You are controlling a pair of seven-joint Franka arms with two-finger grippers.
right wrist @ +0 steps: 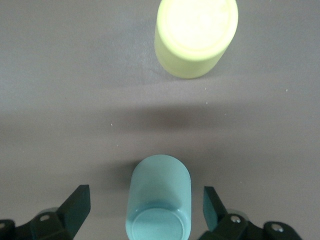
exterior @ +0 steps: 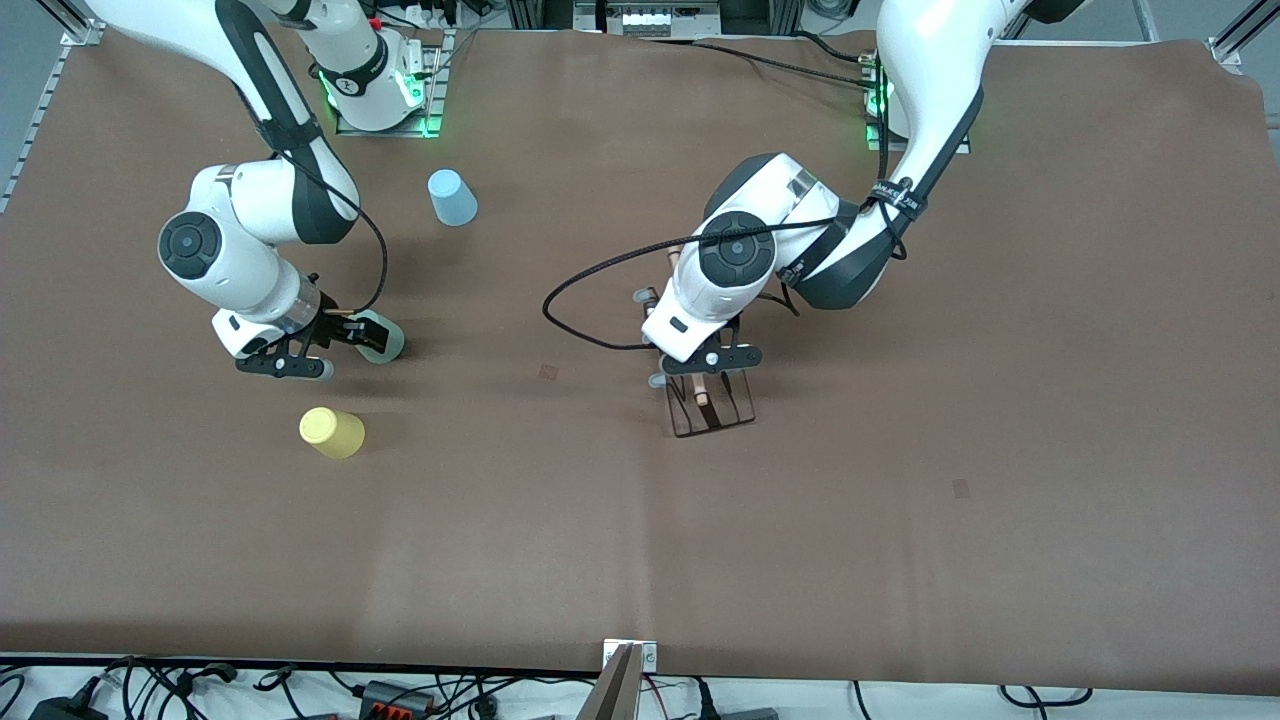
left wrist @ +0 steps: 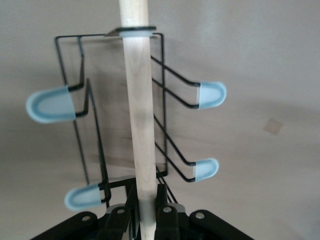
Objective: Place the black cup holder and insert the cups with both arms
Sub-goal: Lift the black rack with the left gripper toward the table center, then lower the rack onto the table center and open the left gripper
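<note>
**Currently: rack gripped by its rod, green cup between open jaws**

Presently the black cup holder (exterior: 708, 408) is near the middle of the bench (exterior: 900, 500), somewhat toward my left arm's end. My left gripper (exterior: 705, 372) is clamped shut on its light wooden rod handle (left wrist: 139, 120); my left wrist view shows my jaws pinching the rod from both sides, with the rack's rectangular wire base beneath. Four pale-tipped pegs (left wrist: 211, 95) are visible there, two on each side of the rod, all bare. Whether the base rests fully on the bench I cannot tell.

My right gripper (exterior: 318, 350) is low over the bench toward my right arm's end, jaws spread wide. The pale green cup (right wrist: 161, 199) sits between them, mouth down, with a gap on each side; I see no contact.

The yellow cup (exterior: 332, 432) stands mouth down on the bench, nearer the front camera than the green cup and near it, apart from my jaws.

The light blue cup (exterior: 452, 197) stands mouth down as well, farther from the front camera, near my right arm's base, well apart from the other two.
</note>
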